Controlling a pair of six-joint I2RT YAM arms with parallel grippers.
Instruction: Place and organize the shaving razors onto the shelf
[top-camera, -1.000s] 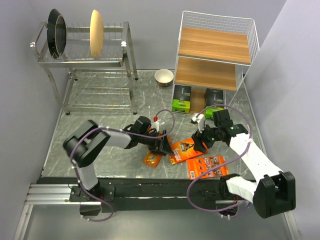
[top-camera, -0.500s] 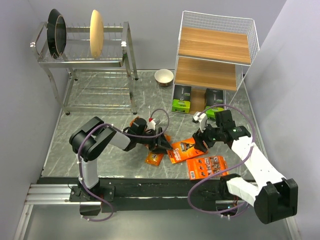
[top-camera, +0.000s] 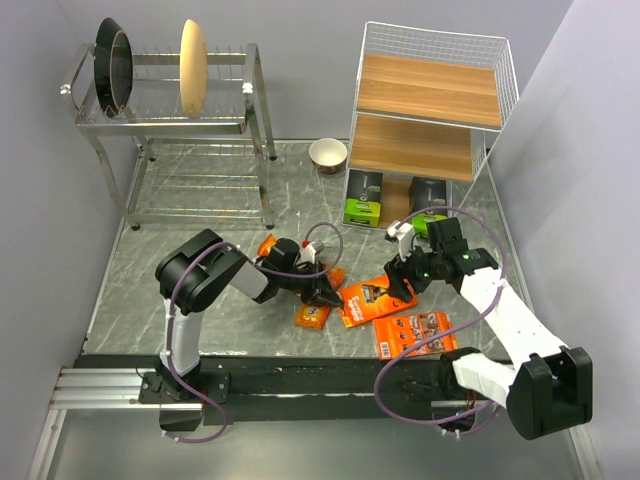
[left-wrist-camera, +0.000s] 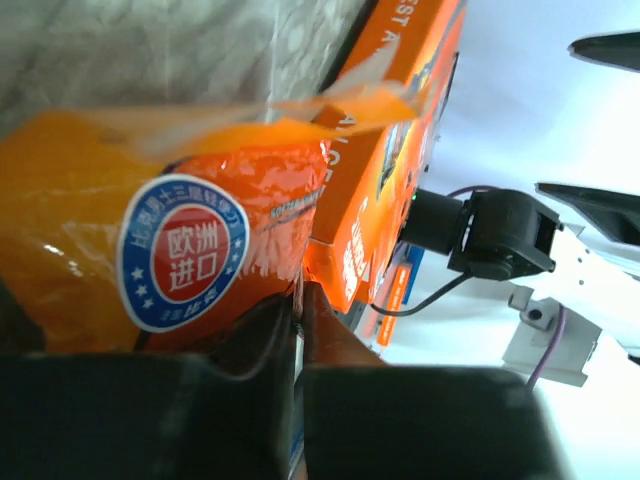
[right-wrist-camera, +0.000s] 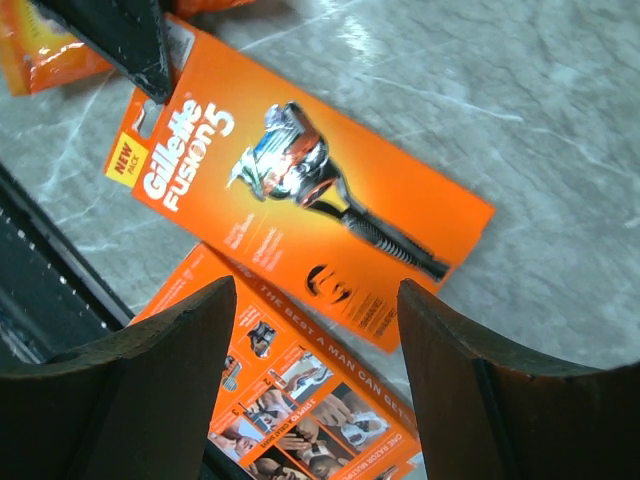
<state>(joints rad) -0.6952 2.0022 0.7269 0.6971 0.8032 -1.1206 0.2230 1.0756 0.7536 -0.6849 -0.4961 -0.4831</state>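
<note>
Abt a third done by my read. Both dark grey boxes (top-camera: 362, 198) stand on the bottom board of the shelf (top-camera: 430, 90) at 1 o'clock, side by side, lime ends toward me. Nothing on the middle & top boards as far as I see.

Left to do: the orange stuff, all in the table (top-camera: 250, 335) area btw the arms. There are two flat orange cards (top-camera: 365, 300), touching; the Fusion5 one seems to lap over the 2nd, which lies at 5 o'clock of it, nearer me.

Left gripper (top-camera: 325, 296): fingers (left-wrist-camera: 420, 420) nearly together, and in the wrist view they look pinched on the hang-tab corner of the Fusion5 card, next to a narrow orange blister pack (left-wrist-camera: 185, 200). Can't tell if it's off the table yet.

Right gripper (top-camera: 400, 287): fingers wide, holding nothing, hanging right over the Fusion5 card.

2nd blister pack: just an orange scrap shows at 9 o'clock of the left wrist, mostly hidden by the arm. Prob that's it, can't confirm.

Around: steel dish rack (top-camera: 160, 126) w/ plates at 10 o'clock and a small bowl (top-camera: 328, 153) at 12, just left of the shelf. Neither is in the path.

Obstacles, imo:
- both grippers work the same small pile, so there's a clash risk
- the boxes fill most of the bottom board, so the rest prob goes higher
- the wire sides mean front entry only
- the right arm's cable (top-camera: 470, 235) loops near the shelf front
</note>
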